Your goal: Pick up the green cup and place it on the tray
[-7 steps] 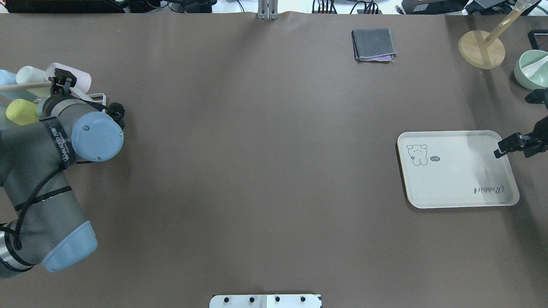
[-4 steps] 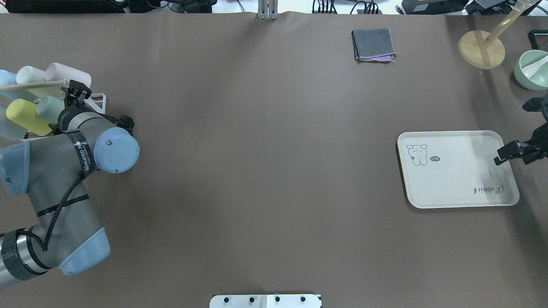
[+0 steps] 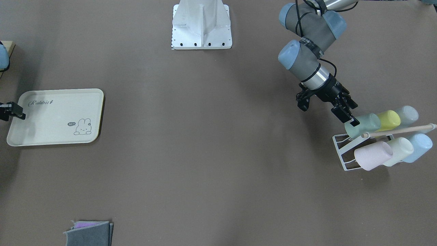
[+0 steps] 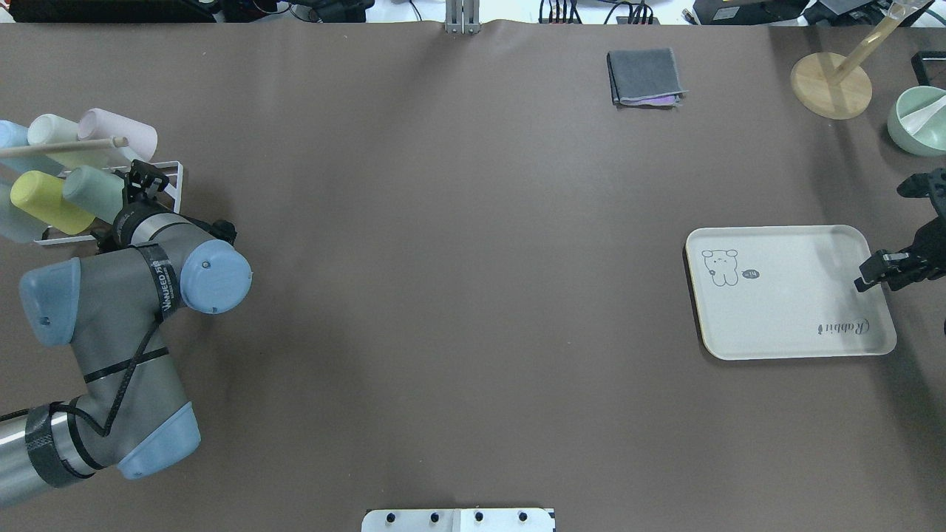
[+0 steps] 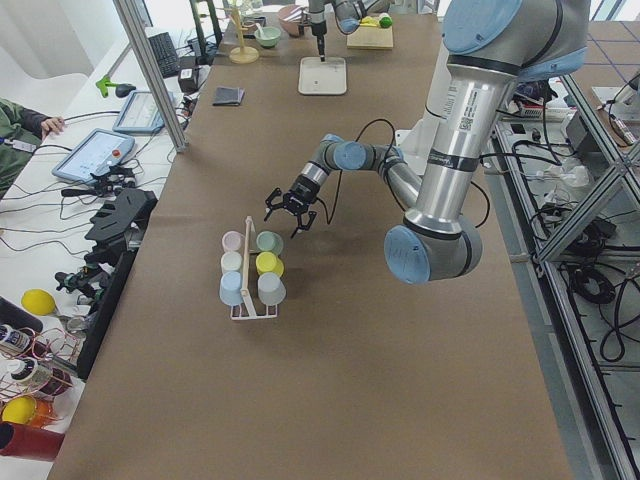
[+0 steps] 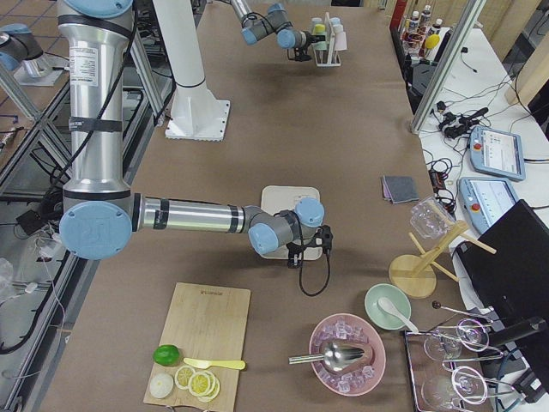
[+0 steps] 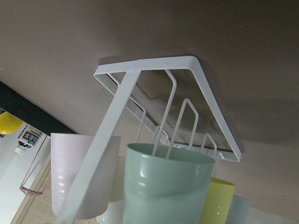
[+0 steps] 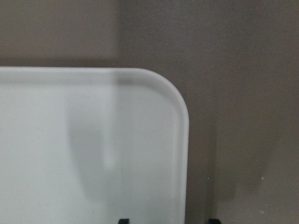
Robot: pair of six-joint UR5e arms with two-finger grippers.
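Observation:
The green cup (image 4: 92,188) lies on its side on a white wire rack (image 4: 171,171) at the table's left, among other cups. It also shows in the front view (image 3: 363,123) and fills the lower left wrist view (image 7: 168,186). My left gripper (image 4: 146,176) is open just off the cup's end (image 3: 349,115), holding nothing. The cream tray (image 4: 791,295) lies at the right, empty. My right gripper (image 4: 868,275) is closing at the tray's right edge, and its tips (image 8: 167,221) stand either side of the tray's rim (image 8: 184,140).
Yellow (image 4: 44,201), pink (image 4: 118,133), cream-white (image 4: 52,129) and light blue cups share the rack under a wooden rod (image 4: 63,146). A folded grey cloth (image 4: 643,76), a wooden stand (image 4: 831,85) and a green bowl (image 4: 920,122) lie at the far side.
My left arm has lowered its gripper toward the green cup's end. The right gripper has drifted slightly nearer along the tray's edge.

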